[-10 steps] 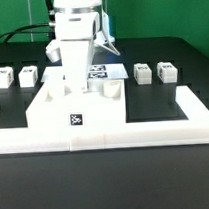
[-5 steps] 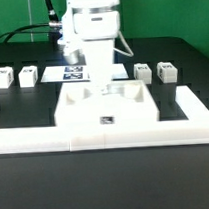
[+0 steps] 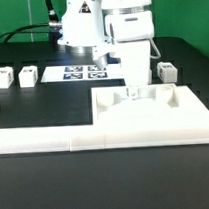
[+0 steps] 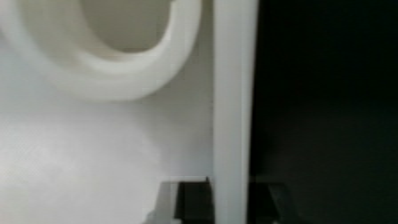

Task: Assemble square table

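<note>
Pinch hold, slip risk.
The gripper [image 3: 135, 92], closed on a rib of the square table panel [image 3: 153, 118], holds it near the bench's front edge, exterior view's right; a slipping pinch could skew it against the L-shaped rail [image 3: 44, 137].

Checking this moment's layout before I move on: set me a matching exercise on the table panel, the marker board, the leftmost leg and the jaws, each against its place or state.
Things:
1. table panel
2. marker board
3. leftmost leg
4. jaws

Places or states:
A. at the exterior view's far left, apart from the panel
B. shut on the panel's far edge
C. against the rail, at the exterior view's right
D. printed with tags, lying flat farther back than the panel

Pairs: 1-C, 2-D, 3-A, 4-B.
</note>
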You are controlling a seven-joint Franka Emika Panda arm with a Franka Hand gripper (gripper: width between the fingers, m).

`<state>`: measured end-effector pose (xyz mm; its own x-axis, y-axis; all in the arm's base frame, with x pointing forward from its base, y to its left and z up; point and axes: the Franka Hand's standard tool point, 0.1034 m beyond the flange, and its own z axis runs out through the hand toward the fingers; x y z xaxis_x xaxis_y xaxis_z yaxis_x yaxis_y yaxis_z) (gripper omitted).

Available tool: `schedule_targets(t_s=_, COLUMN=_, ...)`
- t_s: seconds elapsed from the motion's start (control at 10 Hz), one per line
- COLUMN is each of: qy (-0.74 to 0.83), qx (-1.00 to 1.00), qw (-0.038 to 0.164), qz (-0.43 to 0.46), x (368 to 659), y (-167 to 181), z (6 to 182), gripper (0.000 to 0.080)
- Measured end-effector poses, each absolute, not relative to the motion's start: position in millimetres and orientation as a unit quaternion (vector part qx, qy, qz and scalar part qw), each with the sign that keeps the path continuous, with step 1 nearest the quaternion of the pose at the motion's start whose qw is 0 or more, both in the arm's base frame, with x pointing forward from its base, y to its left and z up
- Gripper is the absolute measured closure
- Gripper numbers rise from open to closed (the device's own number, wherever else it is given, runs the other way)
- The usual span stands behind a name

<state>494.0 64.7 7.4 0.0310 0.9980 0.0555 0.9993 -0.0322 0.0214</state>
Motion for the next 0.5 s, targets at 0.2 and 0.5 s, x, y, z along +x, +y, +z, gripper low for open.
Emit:
schedule_targets(t_s=0.2, qy=-0.696, qx=-0.718, qw=0.025, qz=-0.004, x=493.9, y=64.7, z=7.3, gripper=0.0745)
schedule_targets(t_s=0.5, qy=-0.694, qx=-0.719, qw=0.026, qz=-0.002, x=493.5, y=64.3, z=7.2, gripper=0.0745)
